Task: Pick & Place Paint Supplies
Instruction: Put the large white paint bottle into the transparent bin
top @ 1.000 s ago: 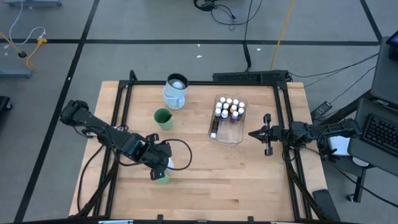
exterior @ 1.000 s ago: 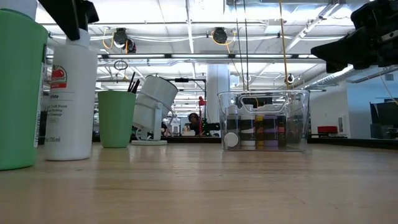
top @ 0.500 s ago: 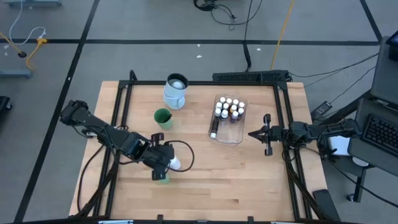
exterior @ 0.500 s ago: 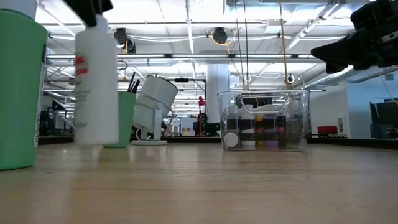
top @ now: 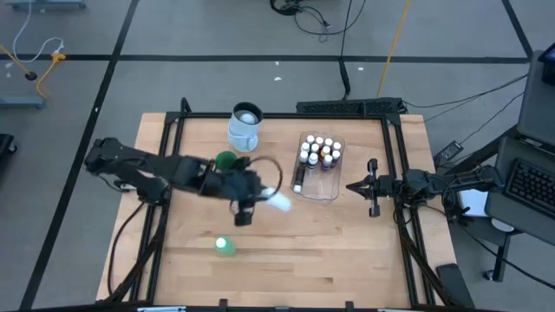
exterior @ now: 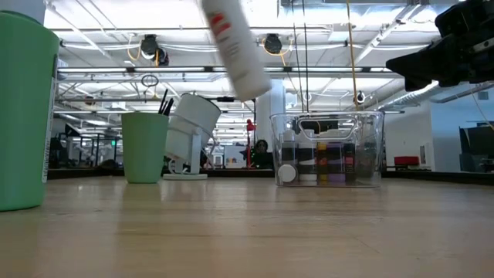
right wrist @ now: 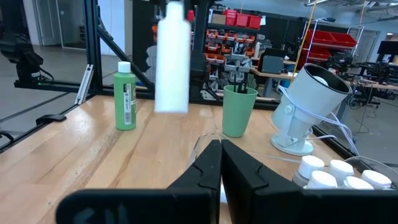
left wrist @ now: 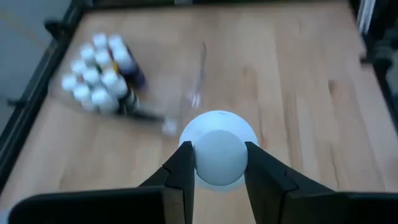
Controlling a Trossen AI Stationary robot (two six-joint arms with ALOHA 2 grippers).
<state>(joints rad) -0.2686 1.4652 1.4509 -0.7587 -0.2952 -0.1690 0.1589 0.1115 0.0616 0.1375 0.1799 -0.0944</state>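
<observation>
On the worktop (top: 347, 251), I see the left claw (top: 260, 198) clamping a white bottle (top: 279, 202) aloft beside the tub (top: 332, 192). Right claw (top: 354, 185) waits, fingers together, empty.

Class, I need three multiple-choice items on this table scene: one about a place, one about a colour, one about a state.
1. Where do the tiny bottles stand?
A in the clear tub
B in the green cup
C on bare table

2. What colour is the bottle standing alone near the table's front edge?
A red
B green
C blue

3. What is the left tool doing?
A resting open
B gripping a white bottle
C holding a brush

Answers: 1 A, the tiny bottles sit inside the clear tub. 2 B, the green bottle. 3 B, the left tool clamps the white bottle in the air.
</observation>
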